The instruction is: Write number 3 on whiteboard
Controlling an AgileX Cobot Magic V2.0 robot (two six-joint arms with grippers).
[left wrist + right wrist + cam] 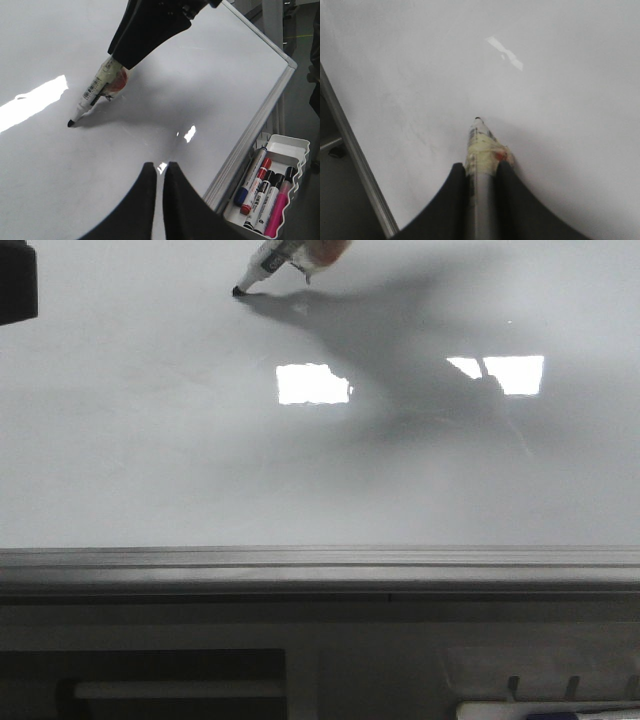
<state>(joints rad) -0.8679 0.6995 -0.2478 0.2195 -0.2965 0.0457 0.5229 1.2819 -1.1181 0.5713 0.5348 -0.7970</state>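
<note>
The whiteboard [150, 450] is a glossy pale grey sheet with a grey metal edge strip [320, 560] along its near side. No number 3 or any drawn line shows on it. My right gripper [480, 167] is shut on a black-tipped marker [479, 150] with tape round its barrel. The marker tip [238, 291] [70, 123] rests on or just at the board's far part. In the left wrist view the right gripper's fingers [145, 30] hold the marker [95, 95] from above. My left gripper [160, 167] is shut and empty, hovering over the board's left part.
A white tray [295, 147] hangs off the board's near edge, toward the right, with several markers [262, 192] in blue, red, black and pink. Bright light reflections [312, 383] lie on the board. A dark object [18, 285] sits at the far left. A ledge [180, 690] lies below the board.
</note>
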